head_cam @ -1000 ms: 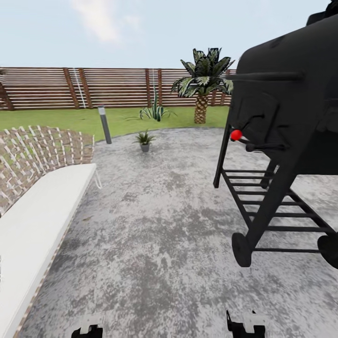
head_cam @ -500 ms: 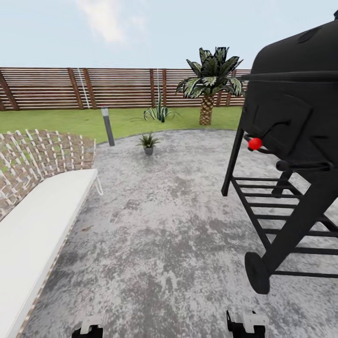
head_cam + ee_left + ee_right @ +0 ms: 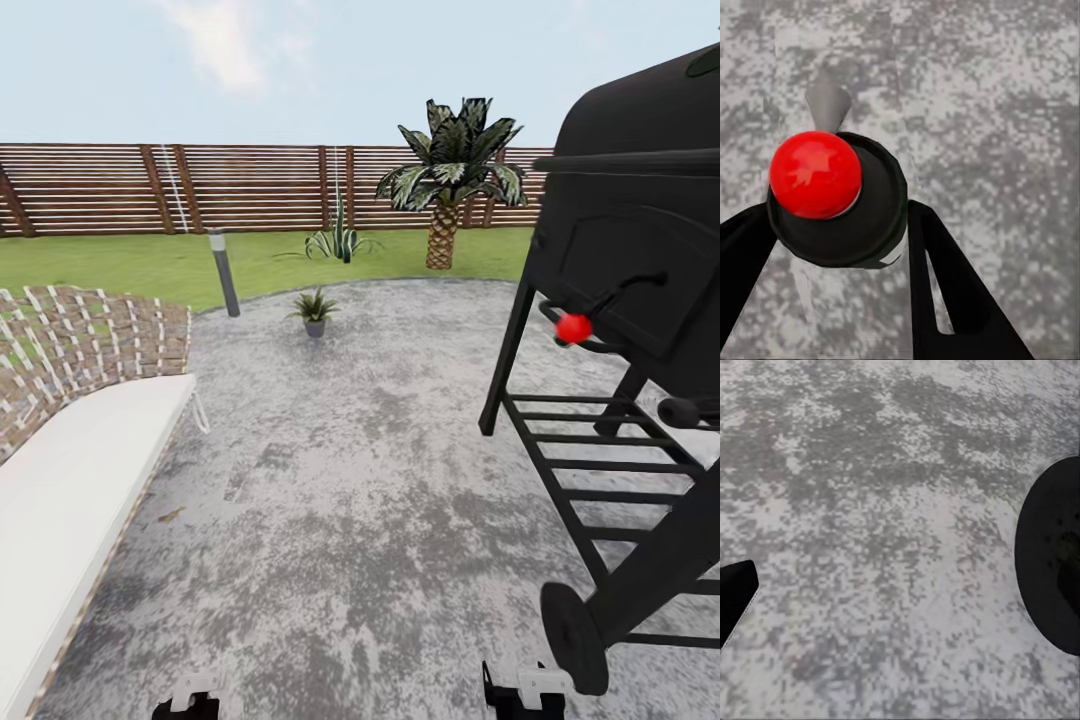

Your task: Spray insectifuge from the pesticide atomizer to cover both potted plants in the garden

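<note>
I have the pesticide atomizer (image 3: 832, 199) clamped in my left claw (image 3: 832, 247): from the wrist camera I look straight down on its red top, with the two dark fingers (image 3: 960, 292) closed against either side of the black body and the grey stone patio (image 3: 1005, 112) far below them. The right claw (image 3: 524, 692) hangs low beside it; I catch both dark finger tips wide apart in its wrist camera, so I can tell it is open. Just to that claw's outer side sits a wheel (image 3: 1054, 555) of the black grill (image 3: 630, 300) — close enough to worry me.

Well ahead of both claws, at the far edge of the patio, stands a small spiky potted plant (image 3: 314, 310) in a pale grey pot, with a bollard lamp (image 3: 223, 272) near it. I judge the step in hand to be driving toward that plant, with the spraying not yet begun.

What could go wrong: the grill's legs and wheel crowd my right side, and the white lounger (image 3: 70, 500) with its woven backrest crowds my left, so a careless turn could clip either one. The grill's red knob (image 3: 573, 328) looks much like the atomizer's top — easy to confuse. A jolt could also tilt the bottle in the grip.
</note>
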You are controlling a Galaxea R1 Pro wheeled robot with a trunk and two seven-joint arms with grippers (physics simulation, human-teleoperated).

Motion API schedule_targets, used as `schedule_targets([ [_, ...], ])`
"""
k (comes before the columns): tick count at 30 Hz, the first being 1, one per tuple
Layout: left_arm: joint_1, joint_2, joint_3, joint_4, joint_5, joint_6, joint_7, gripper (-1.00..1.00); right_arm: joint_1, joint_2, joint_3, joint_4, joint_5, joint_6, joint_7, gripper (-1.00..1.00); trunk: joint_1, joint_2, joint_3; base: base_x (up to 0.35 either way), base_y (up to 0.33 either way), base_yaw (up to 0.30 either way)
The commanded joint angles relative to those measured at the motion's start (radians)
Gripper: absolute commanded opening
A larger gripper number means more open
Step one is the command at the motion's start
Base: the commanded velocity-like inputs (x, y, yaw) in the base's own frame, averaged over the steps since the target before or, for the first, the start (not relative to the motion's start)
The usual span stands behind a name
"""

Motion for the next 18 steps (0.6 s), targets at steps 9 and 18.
schedule_targets([
  [9,0.001,0.000,0.010,0.000,-0.006,-0.003,-0.004,-1.00,0.000,0.000,0.009,0.001,-0.003,0.000,-0.006,1.00,0.000,0.000,-0.001,0.340,0.000,0.000],
  [18,0.001,0.000,0.010,-0.001,-0.005,-0.003,-0.004,-1.00,0.000,0.000,0.009,0.001,-0.003,0.000,-0.006,1.00,0.000,0.000,-0.001,0.332,0.085,0.078],
])
